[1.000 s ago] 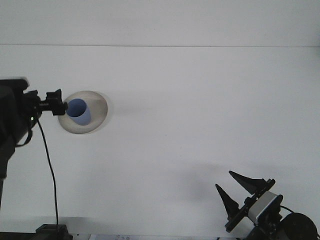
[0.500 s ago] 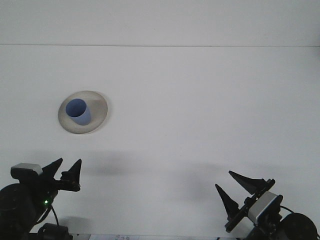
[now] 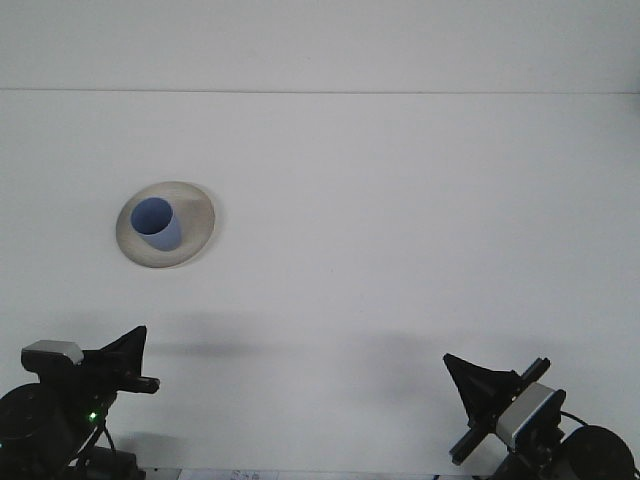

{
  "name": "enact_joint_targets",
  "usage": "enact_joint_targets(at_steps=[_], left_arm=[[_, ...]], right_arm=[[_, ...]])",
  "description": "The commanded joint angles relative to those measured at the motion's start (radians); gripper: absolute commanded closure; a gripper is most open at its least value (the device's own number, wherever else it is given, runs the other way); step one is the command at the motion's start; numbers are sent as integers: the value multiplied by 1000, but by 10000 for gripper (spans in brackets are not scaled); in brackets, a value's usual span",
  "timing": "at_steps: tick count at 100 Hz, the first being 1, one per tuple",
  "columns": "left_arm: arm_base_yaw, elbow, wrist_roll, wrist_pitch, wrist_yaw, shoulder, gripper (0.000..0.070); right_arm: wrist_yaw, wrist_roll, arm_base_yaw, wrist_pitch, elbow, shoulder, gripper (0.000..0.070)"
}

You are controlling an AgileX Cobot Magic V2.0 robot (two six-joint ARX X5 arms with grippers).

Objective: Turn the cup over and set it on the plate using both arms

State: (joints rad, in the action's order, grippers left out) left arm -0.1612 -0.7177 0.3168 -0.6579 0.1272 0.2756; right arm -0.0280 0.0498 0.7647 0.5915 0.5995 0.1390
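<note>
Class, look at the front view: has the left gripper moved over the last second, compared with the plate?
Yes. The left gripper was level with the plate, beside the blue cup; now it sits low, near the table's front edge, well away from both.

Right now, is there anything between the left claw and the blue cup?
Nothing: the front view shows only bare white table between the left gripper and the cup.

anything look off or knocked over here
Nothing stands out. The blue cup stands mouth up on the plate, no spill or damage visible. Both the left gripper and the right gripper sit low, apart from it.
</note>
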Motion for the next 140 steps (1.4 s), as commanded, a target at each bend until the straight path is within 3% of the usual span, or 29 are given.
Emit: enact_joint_targets(at_steps=[1, 50, 64, 74, 88, 101, 126, 140], left_arm=[[-2, -12, 6, 10, 1, 1, 685], [-2, -12, 5, 10, 1, -2, 685], [-1, 22, -161, 74, -9, -36, 685], [5, 153, -252, 255, -90, -78, 685], [42, 384, -338, 484, -199, -150, 685], [88, 534, -388, 592, -211, -199, 685], [137, 678, -401, 648, -211, -262, 685], [137, 704, -363, 662, -210, -273, 685]], right_arm=[[2, 6, 8, -16, 8, -1, 693], [2, 6, 8, -15, 8, -1, 693], [2, 6, 8, -15, 8, -1, 693], [2, 6, 8, -15, 8, -1, 693], [2, 6, 8, -15, 8, -1, 693], [2, 6, 8, -15, 8, -1, 693], [2, 6, 8, -15, 8, -1, 693], [2, 6, 8, -15, 8, -1, 693]])
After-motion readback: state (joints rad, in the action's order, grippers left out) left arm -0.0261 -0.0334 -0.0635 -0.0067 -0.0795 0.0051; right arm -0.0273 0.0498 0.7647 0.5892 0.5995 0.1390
